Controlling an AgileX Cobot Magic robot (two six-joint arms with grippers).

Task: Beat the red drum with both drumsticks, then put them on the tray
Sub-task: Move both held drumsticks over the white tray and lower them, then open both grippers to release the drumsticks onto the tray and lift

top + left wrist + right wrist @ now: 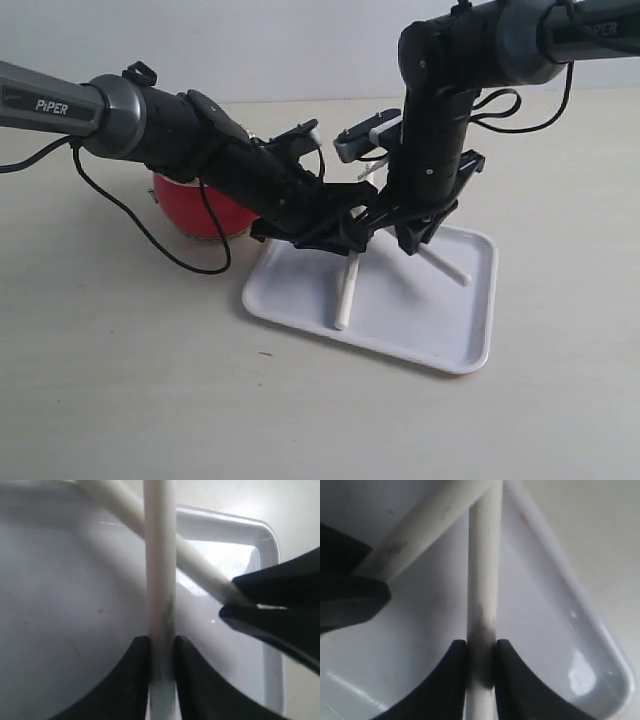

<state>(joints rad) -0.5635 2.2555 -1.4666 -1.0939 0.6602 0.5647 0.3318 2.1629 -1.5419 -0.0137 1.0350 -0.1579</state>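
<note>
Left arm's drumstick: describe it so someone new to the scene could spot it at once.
Start at the white tray beside the red drum. Two off-white sticks slant down over it. The left drumstick, clamped in the left end effector, runs steeply toward the tray's near rim, while the right drumstick, in the right end effector, angles off to the right.

Left arm (190, 135) & right arm (440, 100): black w/ grey segments, white PiPER lettering (51, 105), loose black cables (150, 245).

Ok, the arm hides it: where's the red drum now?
In the exterior view, the red drum sits left of centre, mostly hidden behind the left arm, just beyond the tray's left corner.
</note>
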